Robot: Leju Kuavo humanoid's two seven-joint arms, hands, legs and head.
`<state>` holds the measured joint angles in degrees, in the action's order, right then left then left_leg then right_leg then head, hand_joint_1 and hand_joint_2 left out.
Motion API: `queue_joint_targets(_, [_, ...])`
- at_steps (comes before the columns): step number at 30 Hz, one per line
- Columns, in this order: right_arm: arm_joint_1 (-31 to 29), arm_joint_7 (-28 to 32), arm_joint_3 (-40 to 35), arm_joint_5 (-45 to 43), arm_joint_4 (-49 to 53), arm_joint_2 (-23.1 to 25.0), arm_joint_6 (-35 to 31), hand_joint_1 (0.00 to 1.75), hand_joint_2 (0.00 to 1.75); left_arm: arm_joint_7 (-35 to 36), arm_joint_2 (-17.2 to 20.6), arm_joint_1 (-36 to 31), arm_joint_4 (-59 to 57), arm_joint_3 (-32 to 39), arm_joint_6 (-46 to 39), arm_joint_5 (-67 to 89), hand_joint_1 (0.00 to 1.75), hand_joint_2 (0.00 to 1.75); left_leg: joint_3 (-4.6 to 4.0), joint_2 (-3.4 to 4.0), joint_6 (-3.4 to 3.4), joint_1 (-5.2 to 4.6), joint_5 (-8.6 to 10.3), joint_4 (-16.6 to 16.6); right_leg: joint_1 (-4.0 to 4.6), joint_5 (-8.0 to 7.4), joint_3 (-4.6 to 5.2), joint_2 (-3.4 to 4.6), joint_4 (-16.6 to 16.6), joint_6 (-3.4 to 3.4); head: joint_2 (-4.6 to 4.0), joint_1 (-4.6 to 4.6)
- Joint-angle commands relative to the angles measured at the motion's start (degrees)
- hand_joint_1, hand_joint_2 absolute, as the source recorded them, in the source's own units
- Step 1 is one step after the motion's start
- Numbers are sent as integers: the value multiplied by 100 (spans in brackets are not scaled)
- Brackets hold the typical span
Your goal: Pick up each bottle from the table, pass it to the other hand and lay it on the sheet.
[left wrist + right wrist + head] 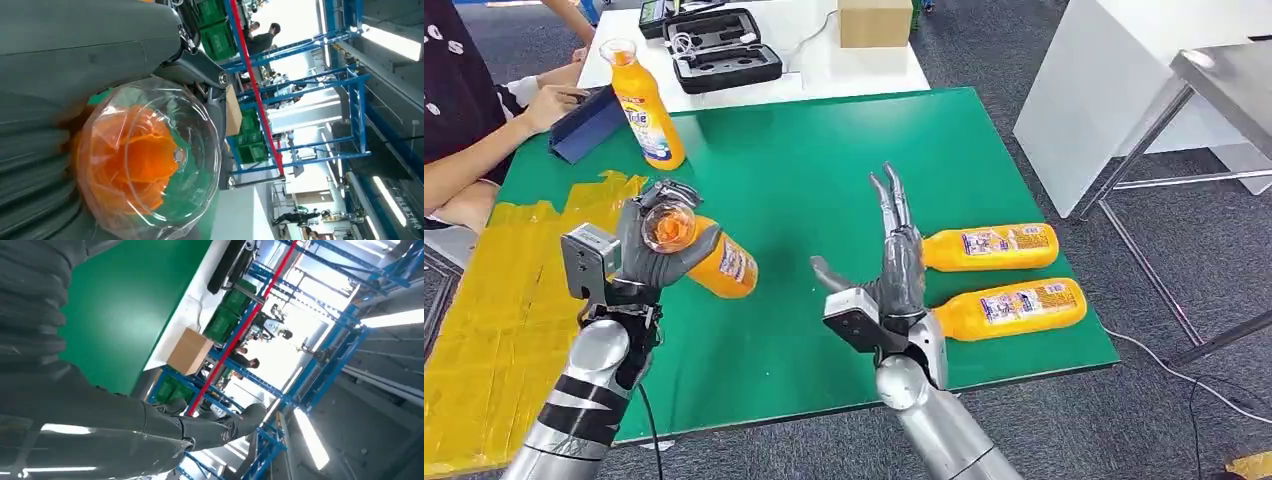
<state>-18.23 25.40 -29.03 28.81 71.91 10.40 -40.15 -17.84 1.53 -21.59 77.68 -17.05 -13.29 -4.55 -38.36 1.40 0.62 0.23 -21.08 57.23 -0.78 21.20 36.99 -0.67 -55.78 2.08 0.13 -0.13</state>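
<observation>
My left hand (pixel 656 250) grips an orange bottle (pixel 722 264) near its clear cap, lifted above the green sheet (pixel 804 180) and tilted with the cap toward me. The left wrist view shows that clear cap (pixel 150 160) close up beside the grey hand (pixel 75 55). My right hand (pixel 894 265) stands open, fingers straight and apart, a short way right of the held bottle and holding nothing; its fingers (pixel 200 427) show in the right wrist view. Two more orange bottles lie on the sheet at right, one (pixel 990 247) behind the other (pixel 1014 308). Another bottle (pixel 642 100) stands upright at the sheet's far left.
A person's arm (pixel 494 135) rests at the far left beside a blue folder (pixel 589 122). Yellow tape (pixel 494 300) covers the table's left part. Behind the sheet is a white table (pixel 824 65) with a black case (pixel 722 48) and a cardboard box (pixel 876 22). A metal table (pixel 1224 80) stands at right.
</observation>
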Motion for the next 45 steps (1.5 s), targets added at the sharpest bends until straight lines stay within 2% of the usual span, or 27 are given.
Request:
queue_joint_targets(1, [34,32,80,-248,449,-104,15,0,175,-108,-21,-272,-260,306,-716,804,175,175,23,-15,-4,6,-12,4,4,13,-25,-3,-3,-8,0,2])
queue_joint_targets(2, [70,16,50,-303,608,-133,15,0,175,-137,-11,-287,-261,379,-897,1017,175,175,45,-21,-6,8,-27,13,5,28,-47,-2,-11,-12,0,0])
queue_joint_targets(3, [106,-53,1,-365,809,-191,15,0,175,-125,-7,-299,-259,466,-1097,1309,175,175,20,-15,-4,4,-13,6,3,14,-21,-3,-6,-7,0,0])
queue_joint_targets(4, [136,-59,29,-423,950,-193,17,0,175,-155,24,-331,-265,504,-1324,1648,175,175,41,-21,-6,7,-26,12,4,28,-42,-3,-13,-11,0,0])
queue_joint_targets(6, [261,-53,131,-609,1276,-176,15,0,175,-138,68,-359,-326,570,-1890,2511,175,175,14,-15,-3,3,-8,2,2,10,-16,-5,-3,-6,0,0])
queue_joint_targets(7, [319,-61,142,-763,1491,-218,15,0,175,-49,78,-376,-343,620,-2264,3178,175,175,29,-19,-5,6,-18,7,4,21,-31,-5,-8,-9,0,0])
queue_joint_targets(10, [477,-58,301,-872,1950,-286,15,0,175,198,138,-438,-449,738,-2671,4439,175,175,18,-19,-3,3,-9,2,2,13,-20,-9,-3,-6,0,2])
queue_joint_targets(11, [547,24,441,-774,2078,-247,15,0,175,291,-10,-410,-382,1058,-2671,5422,175,175,16,-15,-2,2,-8,1,1,11,-17,-7,-2,-5,0,-2])
queue_joint_targets(12, [573,43,482,-747,2131,-236,15,0,175,305,-59,-411,-397,1144,-2671,5796,175,175,39,-25,-4,6,-22,9,3,26,-42,-9,-9,-10,0,2])
queue_joint_targets(15, [717,178,749,-447,2363,-151,15,0,175,598,-252,-413,-366,1606,-2671,8252,175,175,32,-26,-3,6,-18,9,3,23,-35,-12,-8,-9,0,0])
queue_joint_targets(16, [739,202,806,-409,2392,-134,15,0,175,825,-168,-417,-400,1588,-2671,8844,175,175,16,-25,-2,4,-9,4,2,15,-20,-14,-4,-7,0,4])
queue_joint_targets(21, [739,202,806,-409,2392,-134,15,0,175,825,-168,-417,-400,1588,-2671,8844,175,175,33,-21,-5,5,-18,6,3,20,-34,-5,-6,-10,0,0])
queue_joint_targets(23, [739,202,806,-409,2392,-134,15,0,175,825,-168,-417,-400,1588,-2671,8844,175,175,12,-11,-3,3,-5,-1,3,5,-10,-4,1,-6,0,-2])
queue_joint_targets(26, [739,202,806,-409,2392,-134,15,0,175,825,-168,-417,-400,1588,-2671,8844,175,175,41,-27,-6,7,-20,7,6,25,-42,-11,-7,-12,0,0])
queue_joint_targets(28, [754,238,849,-403,2382,-119,15,0,175,900,-130,-419,-463,1524,-2671,8923,175,175,22,-13,-3,3,-9,1,3,11,-21,-4,0,-7,0,0])
queue_joint_targets(29, [795,281,967,-337,2419,-73,15,0,175,1634,354,-569,-780,958,-2671,9455,175,175,35,-18,-4,6,-17,4,5,18,-35,-5,-2,-9,0,0])
queue_joint_targets(30, [817,267,1041,-286,2464,-70,15,0,175,2541,850,-793,-1118,-21,-2671,9455,175,175,29,-16,-3,4,-12,1,3,14,-28,-5,-1,-8,0,0])
queue_joint_targets(31, [856,299,1084,-266,2496,-67,15,0,175,2693,941,-894,-1364,-248,-2671,9455,175,175,42,-22,-6,6,-19,5,4,23,-41,-7,-6,-11,0,0])
queue_joint_targets(32, [878,274,1111,-222,2547,-135,15,0,175,4002,1540,-1559,-2222,-1960,-2671,9455,175,175,21,-30,-5,3,-4,-1,2,13,-23,-20,-3,-8,0,0])
queue_joint_targets(34, [983,215,1204,-106,2619,-191,15,0,175,3704,1165,-1814,-3536,-2104,-2671,9455,175,175,14,-57,-5,6,4,-1,4,15,-23,-49,-4,-9,0,0])
queue_joint_targets(35, [981,202,1192,-102,2625,-228,15,0,175,3697,1088,-1914,-3921,-2253,-2666,9455,175,175,38,-69,-8,8,-3,-2,6,25,-43,-55,-4,-14,0,-4])
queue_joint_targets(37, [1011,76,1230,18,2674,-317,15,0,175,3294,659,-2070,-5039,-2105,-2478,9455,175,175,52,-55,-6,2,1,-14,0,19,-51,-42,8,-11,0,-4])
queue_joint_targets(38, [1031,-3,1202,62,2685,-384,15,0,175,3158,543,-2040,-5313,-1958,-2393,9433,175,175,73,-48,-8,3,-9,-14,1,23,-73,-29,10,-14,0,0])
queue_joint_targets(40, [1106,-128,1218,143,2727,-464,15,0,175,2726,347,-1858,-5610,-1538,-2030,8999,175,175,47,-16,0,0,-3,-10,-1,8,-49,-6,12,-4,0,0])
queue_joint_targets(41, [1132,-449,1137,321,2709,-611,117,0,175,2531,202,-1738,-5807,-1056,-1209,8454,175,175,61,-16,0,-1,-11,-9,-3,15,-63,-2,10,-5,0,-2])
queue_joint_targets(44, [1161,-588,1100,419,2636,-729,204,0,175,2491,171,-1524,-5960,-752,-943,8164,175,175,74,4,-3,2,-28,-4,-1,17,-72,15,12,-6,0,-2])
queue_joint_targets(45, [1147,-634,1078,456,2598,-743,259,0,175,2441,178,-1488,-5958,-661,-893,8080,175,175,52,19,-2,-5,-18,-6,-6,7,-46,23,9,-5,0,-2])
